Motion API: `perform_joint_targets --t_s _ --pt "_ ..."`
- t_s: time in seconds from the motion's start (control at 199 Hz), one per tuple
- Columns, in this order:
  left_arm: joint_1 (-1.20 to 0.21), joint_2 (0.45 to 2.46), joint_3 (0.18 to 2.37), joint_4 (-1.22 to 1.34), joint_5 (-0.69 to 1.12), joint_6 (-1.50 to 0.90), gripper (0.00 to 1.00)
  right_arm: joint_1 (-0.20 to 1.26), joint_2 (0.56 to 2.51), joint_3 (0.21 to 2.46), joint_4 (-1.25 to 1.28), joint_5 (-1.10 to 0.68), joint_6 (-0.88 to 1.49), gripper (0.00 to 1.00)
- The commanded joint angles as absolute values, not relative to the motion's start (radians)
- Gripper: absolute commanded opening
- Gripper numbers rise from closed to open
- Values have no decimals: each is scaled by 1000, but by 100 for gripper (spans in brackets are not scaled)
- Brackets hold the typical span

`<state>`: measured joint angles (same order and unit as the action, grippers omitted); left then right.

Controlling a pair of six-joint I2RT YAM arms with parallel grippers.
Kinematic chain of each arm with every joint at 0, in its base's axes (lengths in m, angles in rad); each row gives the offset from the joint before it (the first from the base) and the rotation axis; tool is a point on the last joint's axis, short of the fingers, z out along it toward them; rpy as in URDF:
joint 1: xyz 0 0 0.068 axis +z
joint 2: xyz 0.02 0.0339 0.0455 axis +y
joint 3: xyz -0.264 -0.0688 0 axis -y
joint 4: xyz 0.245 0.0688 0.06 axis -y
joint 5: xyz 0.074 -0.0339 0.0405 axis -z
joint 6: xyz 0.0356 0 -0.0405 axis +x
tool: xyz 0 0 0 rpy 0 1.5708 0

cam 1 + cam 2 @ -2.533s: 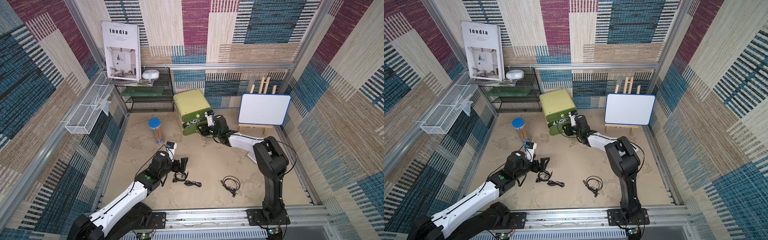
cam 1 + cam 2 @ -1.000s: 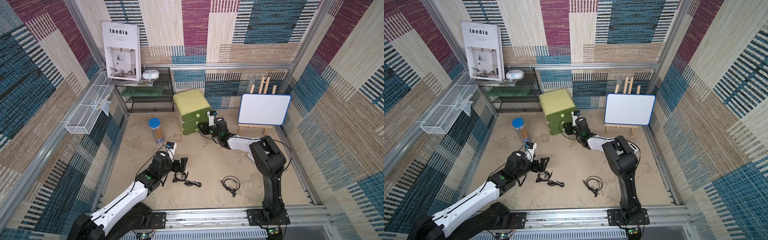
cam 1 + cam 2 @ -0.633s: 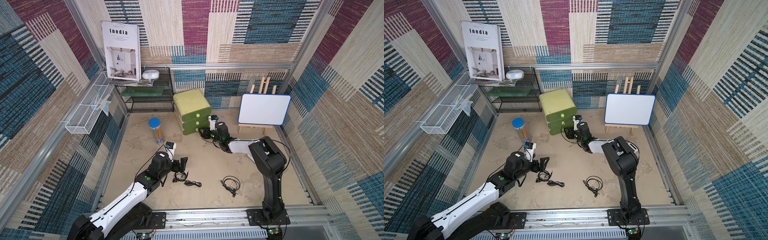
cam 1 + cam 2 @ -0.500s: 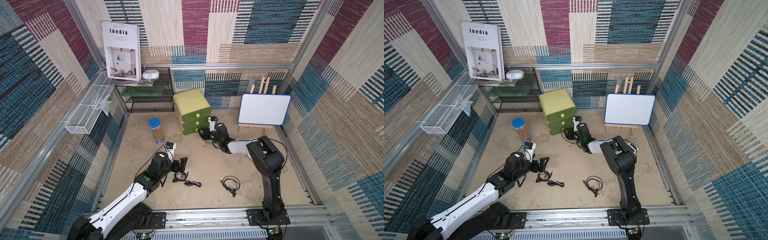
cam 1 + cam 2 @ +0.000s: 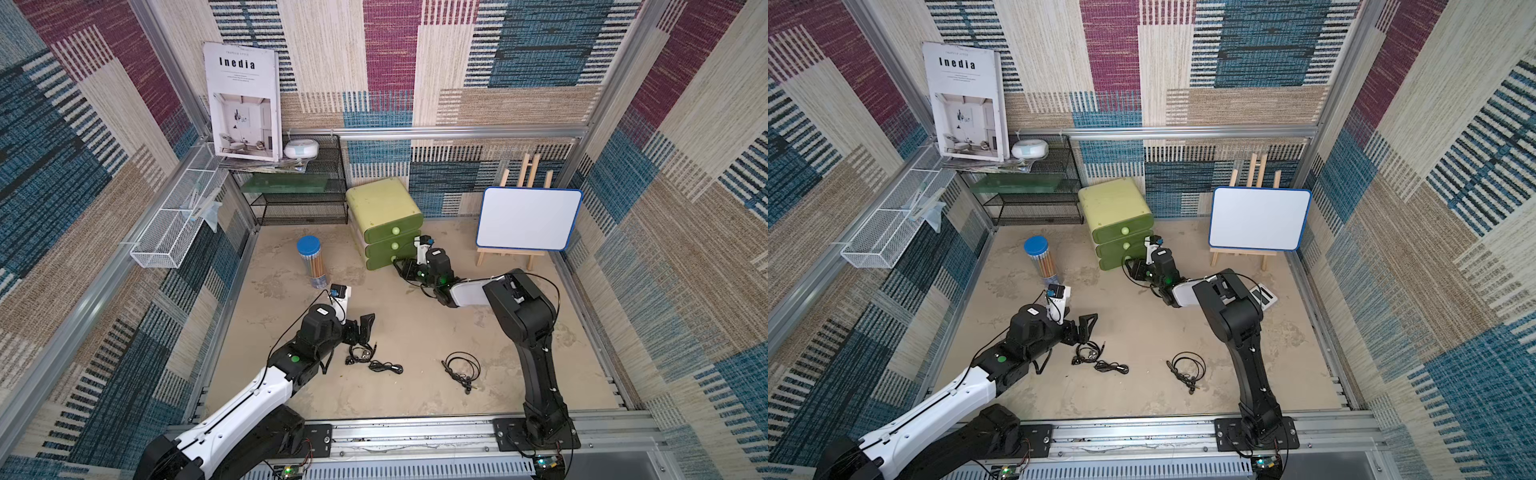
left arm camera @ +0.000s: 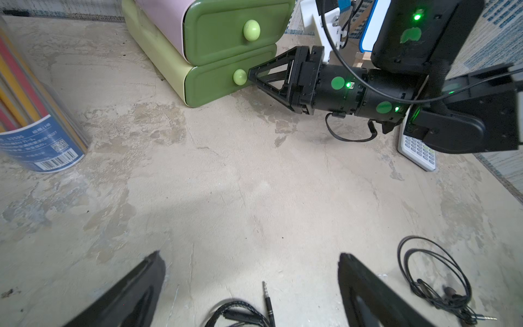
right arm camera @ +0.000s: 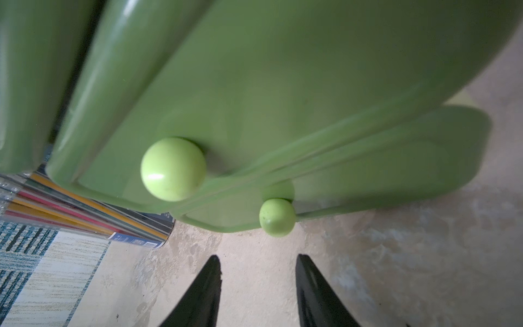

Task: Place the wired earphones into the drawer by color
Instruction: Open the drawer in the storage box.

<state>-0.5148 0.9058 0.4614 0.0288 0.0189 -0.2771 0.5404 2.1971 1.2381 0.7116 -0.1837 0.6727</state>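
Note:
The green drawer unit [image 5: 382,208] [image 5: 1113,203] stands at the back with all three drawers shut. My right gripper [image 5: 401,268] [image 7: 257,259] is open and empty, just in front of the bottom drawer's knob [image 7: 277,216] [image 6: 240,77] and apart from it. My left gripper [image 5: 361,332] [image 6: 249,254] is wide open, low over a black bundle of wired earphones [image 5: 365,359] [image 5: 1096,359] [image 6: 240,311], with the jack plug lying between its fingers. A second black set of earphones [image 5: 461,365] [image 6: 435,271] lies loose on the floor to the right.
A clear pencil tube with a blue lid [image 5: 313,262] stands left of the drawers. A whiteboard on an easel [image 5: 528,224] is at the back right, with a calculator [image 5: 1262,295] by the right arm. A black wire shelf [image 5: 299,195] fills the back left corner.
The middle drawer, pulled out at first, is now shut. My right gripper pushed in with it, then drew back a little from the knob. The left arm has stayed still.

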Motion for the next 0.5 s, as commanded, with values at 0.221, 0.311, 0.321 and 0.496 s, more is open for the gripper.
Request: perform_joint_targets --t_s 0.221,0.311,0.321,0.496 --pt "-514 891 453 40 0 -272 99 541 2238 1279 749 -157 677 44" --pt "-514 891 453 42 -1 -271 99 540 2244 1284 752 -147 670 43" --pt "-514 891 453 42 -1 -272 99 540 2245 1284 753 -145 669 43" --pt "-514 892 453 42 -3 -272 99 540 2265 1292 776 -137 663 41"
